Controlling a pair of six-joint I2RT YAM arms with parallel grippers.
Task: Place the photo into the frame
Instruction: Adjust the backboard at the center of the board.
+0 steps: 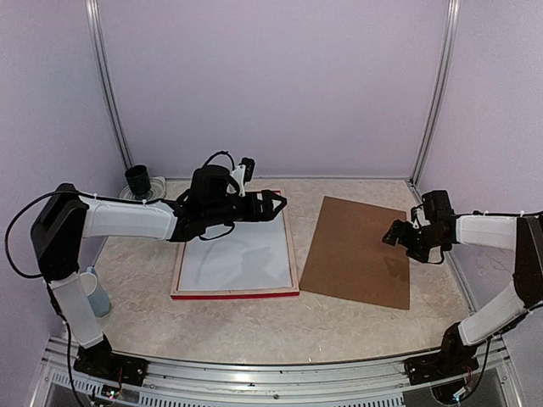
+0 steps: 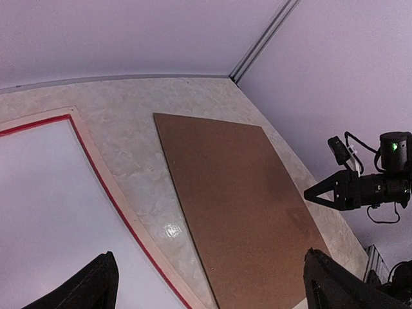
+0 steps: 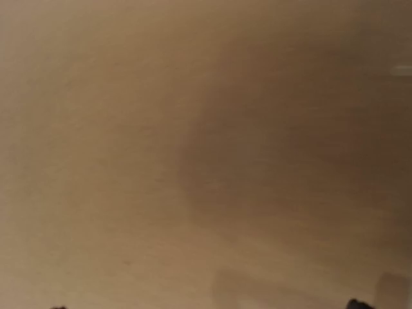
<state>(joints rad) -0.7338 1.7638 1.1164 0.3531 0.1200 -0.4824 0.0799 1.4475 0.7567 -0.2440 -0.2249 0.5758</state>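
- Left arm stretches rightward, forearm level, across the far side of the frame (image 1: 235, 294); the left gripper (image 1: 278, 203) hangs above its far right corner, fingers spread wide, holding nothing.
- Right arm is bent at the elbow and reaches left; the right gripper (image 1: 392, 232) hovers over the brown board (image 1: 361, 250) near its right edge, jaws parted, empty.
- The frame lies flat on the table (image 1: 254, 326), just left of the board.
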